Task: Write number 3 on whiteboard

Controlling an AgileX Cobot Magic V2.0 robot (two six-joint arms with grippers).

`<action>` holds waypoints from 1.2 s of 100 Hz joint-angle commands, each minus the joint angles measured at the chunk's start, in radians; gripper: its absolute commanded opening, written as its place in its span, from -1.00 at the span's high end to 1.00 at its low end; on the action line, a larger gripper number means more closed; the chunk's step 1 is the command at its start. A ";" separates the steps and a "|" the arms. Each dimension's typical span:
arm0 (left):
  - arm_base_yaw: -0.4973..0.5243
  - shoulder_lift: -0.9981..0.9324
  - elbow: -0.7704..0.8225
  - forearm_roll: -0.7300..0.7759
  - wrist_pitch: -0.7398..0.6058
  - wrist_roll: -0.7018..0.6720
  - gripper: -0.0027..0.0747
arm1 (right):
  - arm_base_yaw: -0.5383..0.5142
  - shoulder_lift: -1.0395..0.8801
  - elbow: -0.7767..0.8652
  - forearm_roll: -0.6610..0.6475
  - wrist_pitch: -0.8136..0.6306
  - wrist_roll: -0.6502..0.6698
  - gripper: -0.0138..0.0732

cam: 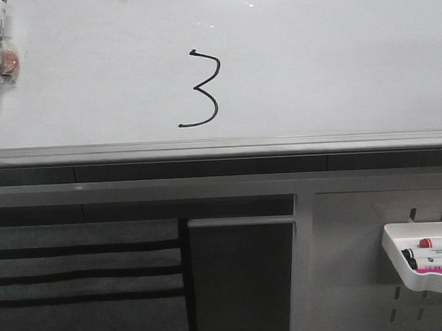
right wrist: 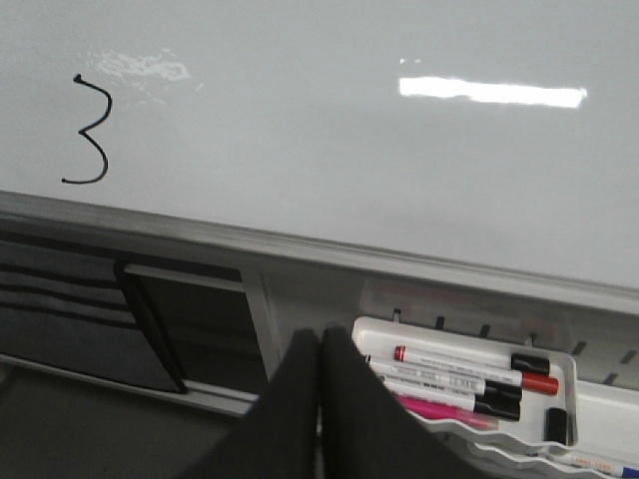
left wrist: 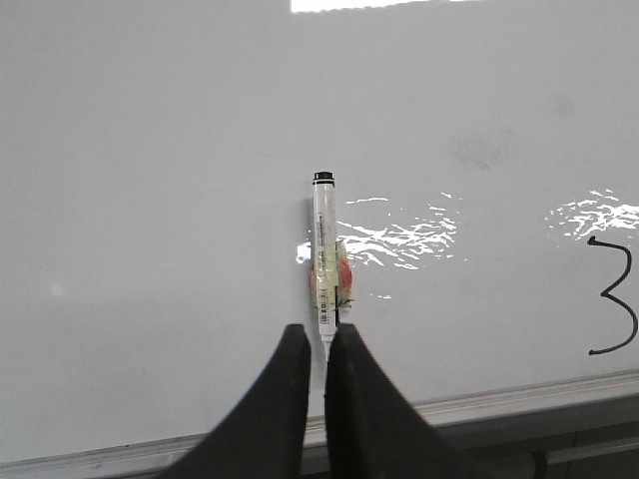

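black number 3 (left wrist: 614,296) on the whiteboard (left wrist: 160,200), off beside the left gripper (left wrist: 318,344), open just below a marker (left wrist: 325,269); right gripper (right wrist: 319,344) pressed together.

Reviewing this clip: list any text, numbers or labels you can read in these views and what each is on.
"3": hand-drawn in black on the whiteboard, the number 3.
Label on the marker stuck to the board: print too small to read.
Labels on the markers in the white tray: too blurred to read.

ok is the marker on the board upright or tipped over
Upright. The marker stands vertical against the whiteboard, its tip down, just above the left gripper.
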 commanded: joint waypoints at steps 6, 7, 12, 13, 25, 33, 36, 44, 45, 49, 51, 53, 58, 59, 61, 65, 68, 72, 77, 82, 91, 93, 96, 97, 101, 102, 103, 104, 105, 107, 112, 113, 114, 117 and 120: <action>-0.006 0.007 -0.026 -0.018 -0.083 -0.013 0.98 | -0.004 0.005 -0.027 -0.007 -0.038 -0.014 0.84; -0.006 0.007 -0.026 -0.018 -0.083 -0.013 0.98 | -0.004 0.005 -0.027 -0.007 -0.038 -0.014 0.84; -0.006 0.007 -0.026 -0.018 -0.083 -0.013 0.98 | -0.004 0.005 -0.027 -0.007 -0.038 -0.014 0.84; -0.006 0.007 -0.026 -0.018 -0.083 -0.013 0.98 | -0.004 0.005 -0.027 -0.007 -0.038 -0.014 0.84; -0.006 0.007 -0.026 -0.018 -0.083 -0.013 0.98 | -0.004 0.005 -0.027 -0.007 -0.038 -0.014 0.84; -0.006 0.007 -0.026 -0.018 -0.083 -0.013 0.98 | -0.004 0.005 -0.027 -0.007 -0.038 -0.014 0.84; -0.006 0.007 -0.026 -0.018 -0.083 -0.013 0.98 | -0.004 0.005 -0.027 -0.007 -0.038 -0.014 0.84; -0.006 -0.016 -0.023 -0.003 -0.089 -0.013 0.98 | -0.004 0.005 -0.027 -0.007 -0.038 -0.014 0.84; -0.006 -0.024 -0.023 -0.001 -0.092 -0.013 0.98 | -0.004 0.005 -0.027 -0.007 -0.038 -0.014 0.84; -0.004 -0.046 -0.023 -0.001 -0.093 -0.013 0.98 | -0.004 0.005 -0.027 -0.007 -0.038 -0.014 0.84; -0.004 -0.061 -0.020 0.001 -0.089 -0.011 0.98 | -0.004 0.005 -0.027 -0.007 -0.038 -0.014 0.84; -0.002 -0.078 -0.015 0.005 -0.085 -0.011 0.98 | -0.004 0.005 -0.027 -0.007 -0.038 -0.014 0.84; -0.002 -0.121 0.005 0.006 -0.083 -0.011 0.98 | -0.004 0.005 -0.027 -0.007 -0.038 -0.014 0.84; -0.002 -0.133 0.012 0.006 -0.083 -0.011 0.98 | -0.004 0.005 -0.027 -0.007 -0.038 -0.014 0.84; -0.002 -0.151 0.020 0.006 -0.085 -0.011 0.98 | -0.004 0.005 -0.027 -0.007 -0.038 -0.014 0.84; -0.002 -0.177 0.045 0.006 -0.096 -0.011 0.98 | -0.004 0.005 -0.027 -0.007 -0.038 -0.014 0.84; -0.002 -0.199 0.065 0.006 -0.103 -0.011 0.98 | -0.004 0.005 -0.027 -0.007 -0.038 -0.014 0.84; -0.002 -0.214 0.094 0.006 -0.112 -0.011 0.98 | -0.004 0.005 -0.027 -0.007 -0.038 -0.014 0.84; -0.002 -0.229 0.133 0.006 -0.128 -0.011 0.98 | -0.004 0.005 -0.027 -0.007 -0.038 -0.014 0.84; -0.002 -0.234 0.182 -0.003 -0.165 -0.013 0.98 | -0.004 0.005 -0.027 -0.007 -0.038 -0.014 0.84; -0.002 -0.261 0.263 0.024 -0.230 -0.050 0.98 | -0.004 0.005 -0.027 -0.007 -0.038 -0.014 0.84; -0.004 -0.273 0.278 0.046 -0.241 -0.070 0.98 | -0.004 0.005 -0.027 -0.007 -0.038 -0.014 0.84; -0.006 -0.292 0.297 0.086 -0.260 -0.104 0.98 | -0.004 0.005 -0.027 -0.007 -0.038 -0.014 0.84; -0.008 -0.296 0.306 0.097 -0.269 -0.113 0.98 | -0.004 0.005 -0.027 -0.007 -0.038 -0.014 0.84; -0.008 -0.317 0.333 0.154 -0.307 -0.169 0.98 | -0.004 0.005 -0.027 -0.007 -0.038 -0.014 0.84; -0.008 -0.320 0.337 0.169 -0.314 -0.182 0.98 | -0.004 0.005 -0.027 -0.007 -0.038 -0.014 0.84; -0.008 -0.325 0.341 0.176 -0.321 -0.188 0.98 | -0.004 0.005 -0.027 -0.007 -0.038 -0.014 0.84; -0.008 -0.328 0.350 0.183 -0.335 -0.193 0.98 | -0.004 0.005 -0.027 -0.007 -0.038 -0.014 0.84; -0.008 -0.331 0.355 0.196 -0.343 -0.201 0.98 | -0.004 0.005 -0.027 -0.007 -0.038 -0.014 0.84; -0.008 -0.338 0.369 0.208 -0.365 -0.205 0.98 | -0.004 0.005 -0.027 -0.007 -0.038 -0.014 0.84; -0.008 -0.354 0.403 0.212 -0.413 -0.205 0.98 | -0.004 0.005 -0.027 -0.007 -0.038 -0.014 0.84; -0.008 -0.359 0.413 0.212 -0.425 -0.205 0.98 | -0.004 0.005 -0.027 -0.007 -0.038 -0.014 0.84; -0.008 -0.362 0.418 0.215 -0.432 -0.205 0.98 | -0.004 0.005 -0.027 -0.007 -0.038 -0.014 0.84; -0.006 -0.376 0.438 0.215 -0.454 -0.205 0.98 | -0.004 0.005 -0.027 -0.007 -0.038 -0.014 0.84; -0.006 -0.387 0.461 0.215 -0.481 -0.205 0.98 | -0.004 0.005 -0.027 -0.007 -0.038 -0.014 0.84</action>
